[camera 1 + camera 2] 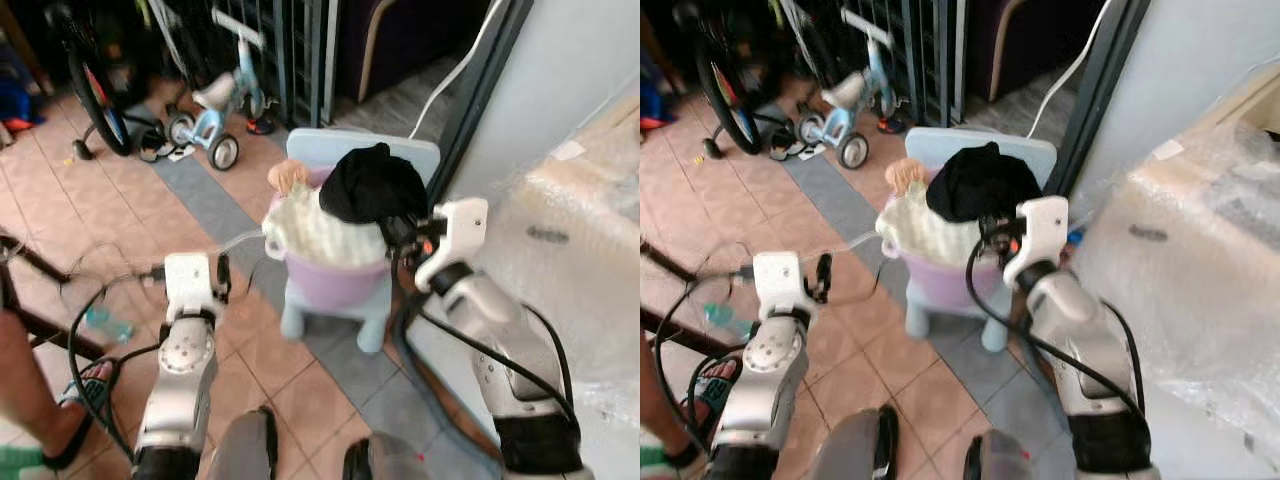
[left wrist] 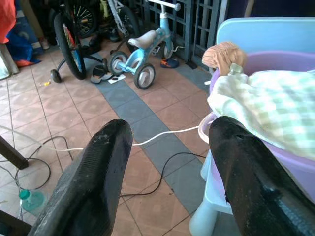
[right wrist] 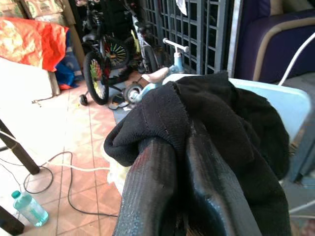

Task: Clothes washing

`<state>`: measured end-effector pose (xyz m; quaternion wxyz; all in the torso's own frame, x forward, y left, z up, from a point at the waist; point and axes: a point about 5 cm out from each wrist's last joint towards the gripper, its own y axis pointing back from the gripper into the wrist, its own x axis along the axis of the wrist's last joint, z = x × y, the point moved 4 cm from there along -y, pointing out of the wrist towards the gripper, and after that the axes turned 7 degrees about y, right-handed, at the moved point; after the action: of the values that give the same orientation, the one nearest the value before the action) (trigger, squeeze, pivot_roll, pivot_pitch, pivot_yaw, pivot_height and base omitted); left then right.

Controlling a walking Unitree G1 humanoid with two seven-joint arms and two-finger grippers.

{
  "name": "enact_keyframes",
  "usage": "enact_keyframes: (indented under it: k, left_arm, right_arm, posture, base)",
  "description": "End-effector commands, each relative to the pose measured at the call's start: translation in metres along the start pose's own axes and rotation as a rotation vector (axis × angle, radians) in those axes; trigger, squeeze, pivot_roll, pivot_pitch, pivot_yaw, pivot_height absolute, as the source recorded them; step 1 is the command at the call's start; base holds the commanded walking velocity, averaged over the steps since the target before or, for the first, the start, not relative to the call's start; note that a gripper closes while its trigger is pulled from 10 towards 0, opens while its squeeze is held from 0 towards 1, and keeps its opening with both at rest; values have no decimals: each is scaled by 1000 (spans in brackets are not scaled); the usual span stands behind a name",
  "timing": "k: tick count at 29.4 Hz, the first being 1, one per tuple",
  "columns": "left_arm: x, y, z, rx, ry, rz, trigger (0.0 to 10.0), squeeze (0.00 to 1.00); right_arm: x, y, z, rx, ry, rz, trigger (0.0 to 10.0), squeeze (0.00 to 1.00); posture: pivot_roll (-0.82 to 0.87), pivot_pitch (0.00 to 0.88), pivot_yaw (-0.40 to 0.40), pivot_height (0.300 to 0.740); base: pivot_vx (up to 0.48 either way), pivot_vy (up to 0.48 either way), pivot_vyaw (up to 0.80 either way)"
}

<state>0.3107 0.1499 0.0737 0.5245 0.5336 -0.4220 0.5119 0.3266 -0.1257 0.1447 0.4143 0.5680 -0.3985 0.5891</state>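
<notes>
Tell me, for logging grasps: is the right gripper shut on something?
Shut: the right gripper pinches the black garment above the purple basin.

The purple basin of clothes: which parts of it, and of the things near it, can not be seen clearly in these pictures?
- Purple basin: its inside is covered by the checked cloth and black garment, eye views.
- Right hand: fingers closed on the black garment, whose far side hides the basin, right wrist view.
- Blue chair: seat hidden under the basin.
- Person's foot: cut by the left edge.
</notes>
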Motion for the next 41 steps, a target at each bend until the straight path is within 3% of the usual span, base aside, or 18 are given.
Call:
enact_keyframes:
  k: [1,3,5,10,13,14,15,19,25,31,35,41]
  left_arm:
    - [5,-1,-4,5,-14,23,10000,0]
    - [6,-2,-4,1,-16,27,10000,0]
    - [7,-2,-3,-4,-15,28,10000,0]
    - [9,-3,-1,-9,-15,33,10000,0]
    - [9,-3,-2,-7,-16,34,10000,0]
    - [9,-4,-2,-6,-16,33,10000,0]
    - [9,-4,-2,-6,-16,33,10000,0]
    - [9,-4,-2,-5,-15,32,10000,0]
    - [9,-5,0,-11,-8,33,10000,0]
    - [10,-4,2,-34,25,32,10000,0]
    - [15,-3,7,-82,43,52,10000,0]
    - [15,-2,5,-83,42,50,10000,0]
  right_arm:
    - [-1,-2,4,-35,64,-1,10000,0]
    - [-7,-2,7,-57,130,-26,10000,0]
    - [-10,-3,7,-66,92,-28,10000,0]
    - [-16,-1,16,-107,108,-49,10000,0]
    - [-19,3,35,-200,111,-57,10000,0]
    - [-14,3,48,-256,129,-40,10000,0]
    - [-14,3,48,-256,129,-40,10000,0]
    - [8,6,90,-446,200,19,10000,0]
    - [28,1,112,-510,184,67,10000,0]
    - [46,-14,113,-486,159,122,10000,0]
    - [65,-31,101,-394,155,177,10000,0]
    - [73,-33,95,-380,100,221,10000,0]
  posture:
    - [35,119,-17,740]
    - [32,119,-13,740]
    - [32,119,-9,740]
    - [33,118,-9,740]
    - [32,119,-9,740]
    - [31,119,-7,740]
    - [31,119,-7,740]
    - [29,117,-5,740]
    - [25,119,-7,740]
    - [28,122,-7,740]
    - [32,123,-6,740]
    - [41,117,-2,740]
  base:
    - [0,0,-800]
    - [0,0,-800]
    - [0,0,-800]
    - [0,0,-800]
    - [0,0,-800]
    - [0,0,-800]
    - [0,0,-800]
    - [0,0,-800]
    - [0,0,-800]
    - [0,0,-800]
    - [0,0,-791]
    - [0,0,-490]
